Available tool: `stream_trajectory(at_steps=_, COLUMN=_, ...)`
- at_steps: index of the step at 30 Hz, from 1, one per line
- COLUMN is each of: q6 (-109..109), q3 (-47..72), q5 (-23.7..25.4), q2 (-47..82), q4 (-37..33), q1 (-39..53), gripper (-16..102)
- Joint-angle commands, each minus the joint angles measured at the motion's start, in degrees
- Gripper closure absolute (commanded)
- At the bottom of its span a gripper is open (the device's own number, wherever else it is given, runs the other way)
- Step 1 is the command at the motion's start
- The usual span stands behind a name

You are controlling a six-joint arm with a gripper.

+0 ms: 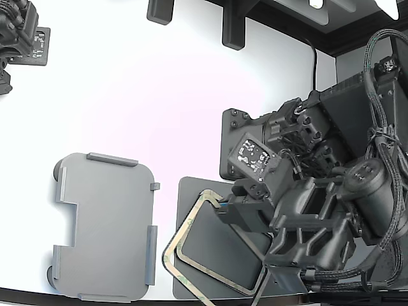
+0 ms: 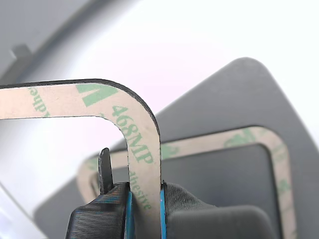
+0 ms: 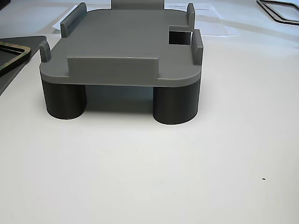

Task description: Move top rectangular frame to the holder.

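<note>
My gripper (image 1: 224, 206) is shut on one long side of the top rectangular frame (image 1: 187, 224), a thin tan frame with green print. It holds the frame tilted, raised off the dark grey mat (image 1: 191, 188), with one corner past the mat's edge. In the wrist view the blue-padded fingers (image 2: 127, 209) clamp the frame (image 2: 144, 144), and a like frame (image 2: 214, 143) lies flat on the mat (image 2: 244, 89) below. The holder (image 1: 105, 226), a light grey tray with edge tabs and a stepped notch, stands empty at the exterior view's left, apart from the frame. The other view shows the holder (image 3: 126, 42) on round legs.
A second arm (image 1: 19, 38) is at the exterior view's top left. Black brackets (image 1: 233, 25) stand at the table's far edge. In the other view a frame edge (image 3: 11, 49) shows at the left and another frame (image 3: 280, 11) lies at the top right.
</note>
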Motion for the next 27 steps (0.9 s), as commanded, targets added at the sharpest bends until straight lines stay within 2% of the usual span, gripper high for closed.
stream_trajectory(at_steps=1, q6=7.5, q3=-7.6, q5=-1.8, q2=-2.8, q4=0.5, q1=-6.9, gripper=96)
stream_trajectory(at_steps=5, q6=18.4, q3=-13.2, q5=1.3, q2=-8.9, q4=0.5, q1=-9.2, gripper=96)
stream_trajectory(at_steps=12, q6=28.7, q3=-21.9, q5=3.0, q2=-20.7, q4=0.5, q1=-15.0, gripper=96)
stream_trajectory(at_steps=17, q6=31.3, q3=-27.6, q5=3.3, q2=-26.5, q4=0.5, q1=-15.0, gripper=96)
stream_trajectory(at_steps=27, q6=34.9, q3=-30.1, q5=2.4, q2=-32.3, q4=0.5, q1=-14.2, gripper=96)
